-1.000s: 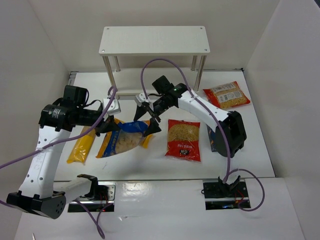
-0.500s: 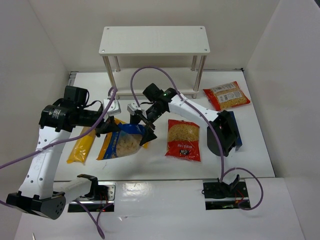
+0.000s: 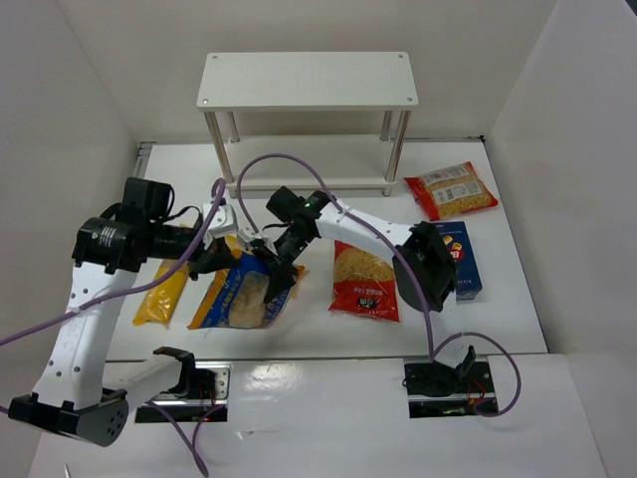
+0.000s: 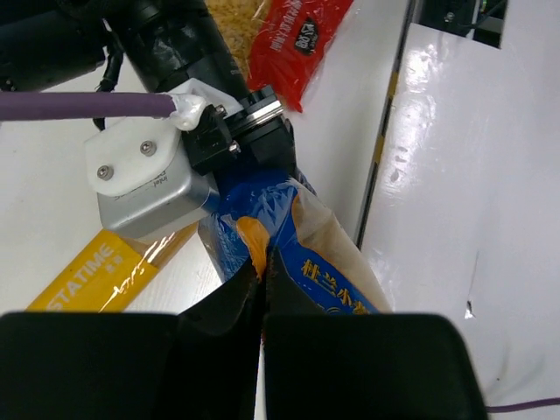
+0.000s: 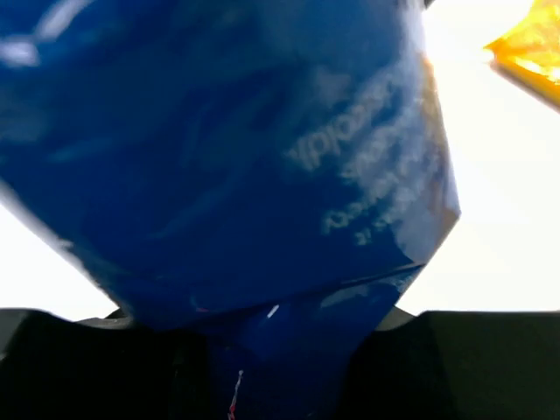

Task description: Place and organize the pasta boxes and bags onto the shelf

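The blue-and-orange pasta bag [image 3: 239,299] [image 4: 328,276] [image 5: 219,157] is held between both arms at the table's left middle. My left gripper [image 3: 212,259] [image 4: 265,262] is shut on the bag's upper left edge. My right gripper [image 3: 277,277] [image 5: 280,350] is shut on its right side, with blue film filling the space between its fingers. A yellow spaghetti packet [image 3: 162,291] [image 4: 87,273] lies left of the bag. One red windowed bag [image 3: 363,279] [image 4: 293,39] lies in the middle, another [image 3: 450,189] at far right. The dark blue box [image 3: 463,261] lies beside the right arm. The white shelf [image 3: 307,82] stands at the back.
The right arm [image 3: 423,264] stretches across the middle of the table, over the red bag, and its purple cable [image 3: 249,174] loops in front of the shelf's silver legs [image 3: 396,149]. White walls enclose the table on the left, right and back.
The right gripper has swung left and toward the near edge, then shut on the bag's right side. The bag has shifted nearer. The left gripper has kept its grip.
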Motion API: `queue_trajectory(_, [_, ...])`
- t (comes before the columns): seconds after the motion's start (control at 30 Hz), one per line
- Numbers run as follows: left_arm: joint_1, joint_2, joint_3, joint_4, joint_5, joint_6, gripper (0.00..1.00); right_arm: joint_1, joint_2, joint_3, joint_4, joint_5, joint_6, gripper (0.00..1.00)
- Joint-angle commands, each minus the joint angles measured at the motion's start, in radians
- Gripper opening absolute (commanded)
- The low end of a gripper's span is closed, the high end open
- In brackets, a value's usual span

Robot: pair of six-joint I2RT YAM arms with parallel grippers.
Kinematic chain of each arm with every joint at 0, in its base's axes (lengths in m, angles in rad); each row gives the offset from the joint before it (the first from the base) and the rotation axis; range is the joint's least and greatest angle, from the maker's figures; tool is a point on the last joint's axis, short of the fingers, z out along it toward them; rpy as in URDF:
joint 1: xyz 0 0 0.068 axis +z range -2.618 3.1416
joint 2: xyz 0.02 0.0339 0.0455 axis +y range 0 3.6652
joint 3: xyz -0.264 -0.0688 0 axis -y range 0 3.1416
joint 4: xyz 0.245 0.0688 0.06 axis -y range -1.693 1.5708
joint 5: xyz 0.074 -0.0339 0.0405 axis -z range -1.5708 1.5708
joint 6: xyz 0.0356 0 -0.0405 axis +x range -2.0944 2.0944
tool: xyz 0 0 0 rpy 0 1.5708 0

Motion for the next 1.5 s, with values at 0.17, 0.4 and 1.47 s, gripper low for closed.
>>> queue_trajectory(0.17, [0.008, -0.089, -0.101, 0.395, -0.19, -0.266, 0.19, -0.055, -0.23, -0.162, 0.314, 0.134, 0.374, 0.0])
queue_trajectory(0.4, [0.026, -0.129, -0.216, 0.647, -0.657, -0.517, 0.58, -0.186, -0.427, -0.334, 0.506, 0.236, 0.57, 0.0])
queue_trajectory(1.47, [0.045, -0.2, -0.555, 0.86, -1.311, -0.676, 0.99, -0.371, -0.492, 0.204, 0.325, 0.929, 0.767, 0.0])
